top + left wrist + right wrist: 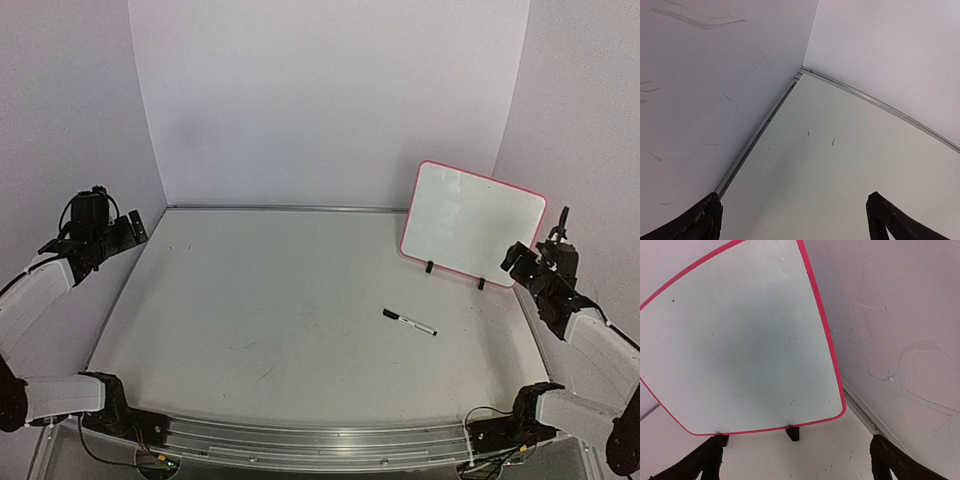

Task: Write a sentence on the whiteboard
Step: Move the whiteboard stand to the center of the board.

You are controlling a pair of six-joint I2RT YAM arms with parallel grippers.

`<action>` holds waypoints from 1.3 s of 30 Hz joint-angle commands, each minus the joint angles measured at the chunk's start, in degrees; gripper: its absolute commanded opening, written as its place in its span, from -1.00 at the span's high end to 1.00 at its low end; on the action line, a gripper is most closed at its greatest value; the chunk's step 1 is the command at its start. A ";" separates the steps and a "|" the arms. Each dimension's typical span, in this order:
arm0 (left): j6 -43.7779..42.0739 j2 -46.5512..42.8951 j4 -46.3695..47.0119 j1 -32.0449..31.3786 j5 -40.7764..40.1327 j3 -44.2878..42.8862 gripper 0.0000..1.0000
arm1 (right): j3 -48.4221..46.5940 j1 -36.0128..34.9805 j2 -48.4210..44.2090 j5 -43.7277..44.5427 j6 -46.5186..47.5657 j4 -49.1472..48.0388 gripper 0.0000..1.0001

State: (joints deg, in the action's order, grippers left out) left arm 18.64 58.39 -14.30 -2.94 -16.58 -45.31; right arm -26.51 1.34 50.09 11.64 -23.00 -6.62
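– Black fingertips (pixel 707 220) frame the bottom of the left wrist view, set far apart, with only tabletop and a wall corner between them. So the left gripper (pixel 795 217) grasps nothing?

– Nothing. It is released, jaws spread wide. The right gripper (pixel 797 457) is the same, wide open, with bare tabletop between its fingers and the whiteboard (pixel 740 340) just beyond.

– Where does the board stand?

– At the far right of the table (pixel 260 300), near the right wall. It stands on its two black feet (pixel 430 267), tipped slightly back, with its face turned toward the arms. I judge it is propped that way so a pen brought in from the near side can meet the surface squarely. The face carries no writing, only faint smudges.

– And the pen?

– A marker (pixel 409 322) lies flat on the table in front of the board, apart from it and toward the middle. Neither gripper is near it. I cannot tell whether it is capped.

– How do the arms sit?

– Each is folded at its own side with the elbow low and the wrist raised. The left one is by the left wall and looks into the far-left corner. The right one is at the right edge, beside the board's lower right corner, and looks up at its face. It reads as a rest pose, so the job seems not yet begun. The marker has to be picked up first, and the right arm is the nearer.
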 commanded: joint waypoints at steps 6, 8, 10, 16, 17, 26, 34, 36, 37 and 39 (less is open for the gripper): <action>-2.92 4.53 -18.17 0.04 3.21 -19.84 -0.99 | -11.53 -0.05 3.38 -6.42 3.57 12.65 -0.97; -5.86 6.75 -21.14 0.07 4.59 -23.88 -0.99 | -13.33 -0.71 5.32 -7.01 2.86 14.11 -0.97; -8.15 8.26 -22.65 0.08 5.76 -26.24 -0.99 | -14.81 -3.81 7.73 -5.71 1.68 14.90 -0.97; -11.53 8.68 -15.34 0.05 8.49 -20.38 -0.99 | -18.31 -16.61 19.50 -1.25 -5.39 12.22 -0.97; -11.33 8.87 -14.30 0.05 9.30 -19.26 -0.99 | -18.18 -17.72 21.39 -2.22 -7.36 10.46 -0.96; -11.25 11.09 -12.20 0.04 16.11 -16.20 -0.99 | -24.87 -24.06 41.45 1.57 -13.19 5.41 -0.65; -11.95 9.74 -11.02 0.06 19.35 -15.11 -0.99 | -34.16 -24.37 55.49 6.60 -12.15 5.63 -0.36; -12.00 9.42 -10.85 0.11 19.51 -14.92 -0.99 | -35.60 -24.40 57.51 7.55 -11.91 5.77 -0.29; -12.02 9.30 -10.81 0.07 19.59 -14.85 -0.99 | -36.21 -24.39 58.41 7.93 -11.63 5.78 -0.25; -12.16 9.18 -10.83 0.07 19.68 -14.78 -0.99 | -37.59 -24.37 60.15 9.00 -10.88 5.93 -0.16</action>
State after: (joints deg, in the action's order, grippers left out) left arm 7.36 69.39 -27.37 -2.95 1.88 -60.26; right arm -60.47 -22.87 107.14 16.08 -34.55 -0.42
